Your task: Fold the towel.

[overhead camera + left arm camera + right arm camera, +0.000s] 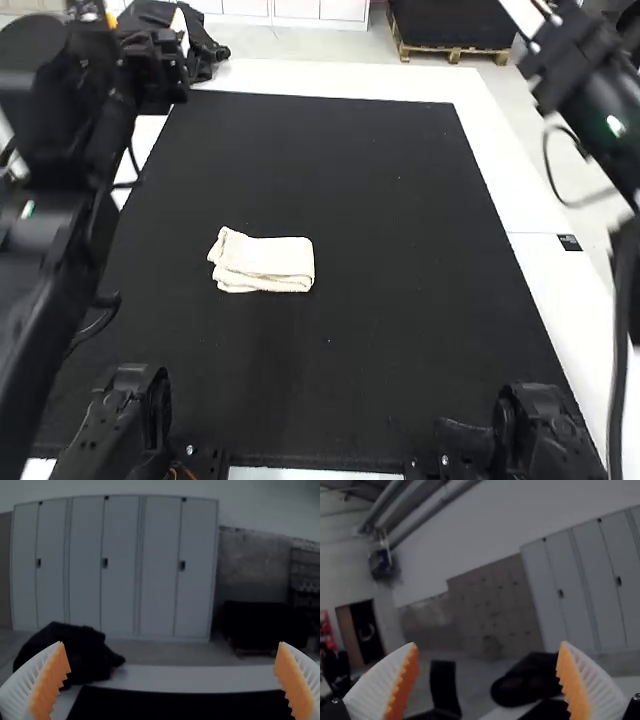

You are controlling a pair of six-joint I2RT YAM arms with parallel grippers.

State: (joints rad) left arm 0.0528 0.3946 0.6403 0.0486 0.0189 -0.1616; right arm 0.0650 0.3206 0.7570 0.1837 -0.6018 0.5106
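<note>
Cream towel (262, 263): in the high view it lies folded into a small layered oblong on the black mat (380, 350), a little toward 9 o'clock from the mat's middle
Towel's 3 o'clock end: fairly straight and tidy
Towel's 9 o'clock end: looser, its layers staggered, with a corner poking out toward 11 o'clock
Left gripper (171, 642): released, fingers wide apart, nothing between them
Right gripper (488, 643): released too, fingers well spread, grasping nothing
Left arm (60, 130): raised on the 9 o'clock side of the high view, apart from the cream towel
Right arm (590, 100): raised toward 2 o'clock, well apart from it
Step in hand: probably the finish, as the folding looks all but done; the choice is between leaving the bundle be and squaring the loose end
Squaring the corner: best to rest one gripper lightly on the 3 o'clock end, pinch only the stray upper layer with the other, and ease it into line low over the black mat
Letting go of the layers: open gently with the cloth already flat, then lift straight up so the ribbed fingers don't snag the pile
Risk to the folds: a deep pinch or a hard sideways tug could drag the whole bundle or undo it
</note>
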